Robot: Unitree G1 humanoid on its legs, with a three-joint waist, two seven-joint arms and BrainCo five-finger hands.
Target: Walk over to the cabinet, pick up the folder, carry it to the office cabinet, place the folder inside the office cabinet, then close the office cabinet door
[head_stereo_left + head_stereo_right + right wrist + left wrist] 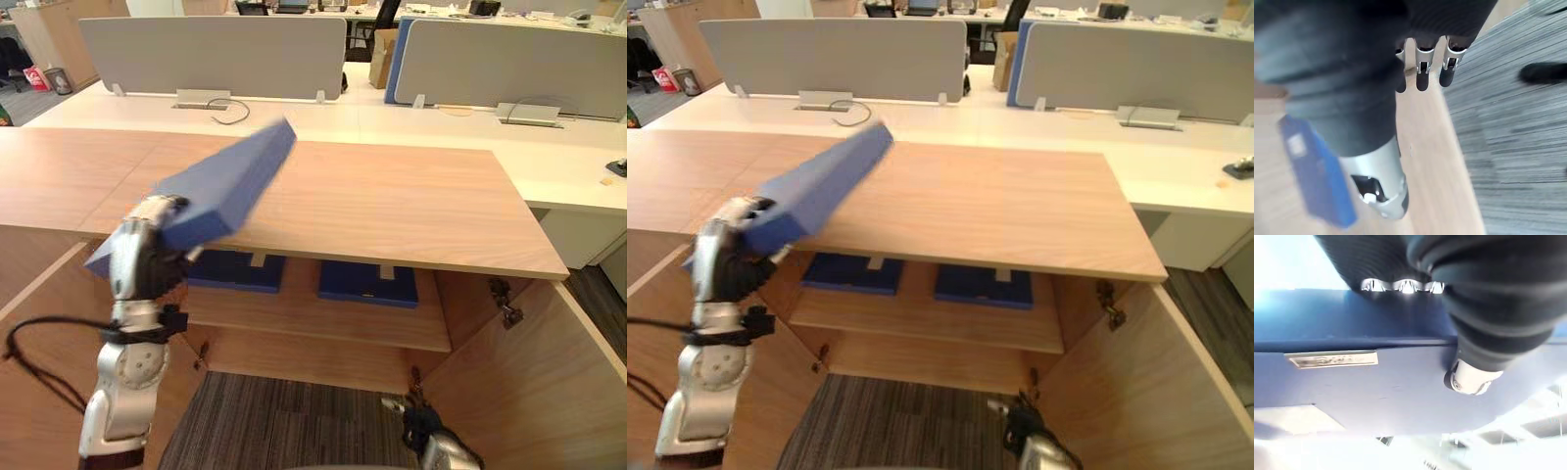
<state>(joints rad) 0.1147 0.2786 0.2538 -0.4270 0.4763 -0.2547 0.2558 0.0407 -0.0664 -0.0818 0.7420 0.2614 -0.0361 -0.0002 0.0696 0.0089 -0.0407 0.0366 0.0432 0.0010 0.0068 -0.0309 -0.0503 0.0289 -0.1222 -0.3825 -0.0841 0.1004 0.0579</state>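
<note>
In open wooden cabinet (323, 331) — two flat blue folders (367, 285); left robot hand (137, 259) clamps long blue box folder (230, 181); right robot hand (1421, 81) slack, fingers apart.

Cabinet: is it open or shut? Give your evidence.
Open. The cabinet's left door and right door stand swung outward, and its shelf shows, with two blue folders lying flat on it.

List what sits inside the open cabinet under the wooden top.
On its shelf a left blue folder and a right blue folder lie flat, apart. The wooden top hides their rear parts and the shelf's back.
</note>
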